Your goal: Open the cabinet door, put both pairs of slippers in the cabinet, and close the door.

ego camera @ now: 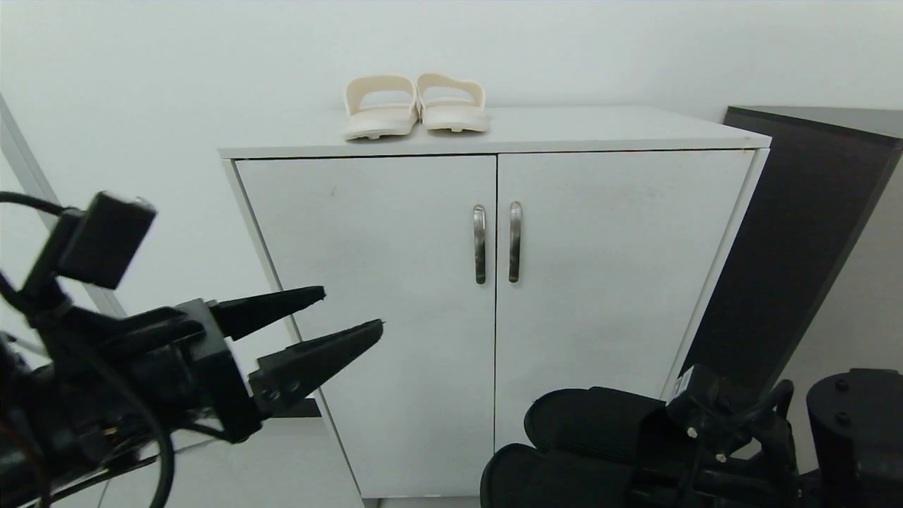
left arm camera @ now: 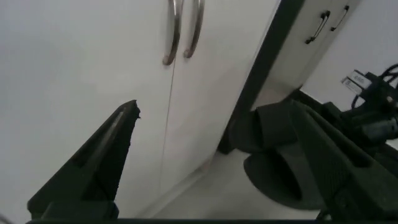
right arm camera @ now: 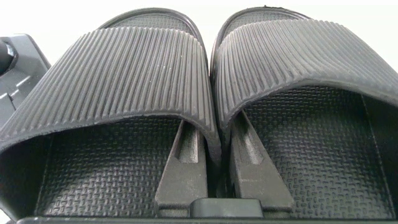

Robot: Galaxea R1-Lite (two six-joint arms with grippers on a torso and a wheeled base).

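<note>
The white cabinet (ego camera: pixel 395 282) stands in front of me with both doors shut, its two metal handles (ego camera: pixel 497 243) side by side at the middle. A cream pair of slippers (ego camera: pixel 415 106) sits on its top. My left gripper (ego camera: pixel 351 308) hangs open in front of the left door, below and left of the handles (left arm camera: pixel 183 31), with nothing between its fingers (left arm camera: pixel 106 155). Low at the right, a black pair of slippers (ego camera: pixel 585 437) is held off the floor. My right gripper (right arm camera: pixel 216 155) is shut on it, one finger inside each slipper (right arm camera: pixel 143 81), pinching the inner walls together.
A tall dark cabinet (ego camera: pixel 797 233) stands close against the white cabinet's right side. A white wall runs behind and to the left. Pale floor (ego camera: pixel 296 466) shows at the cabinet's foot on the left.
</note>
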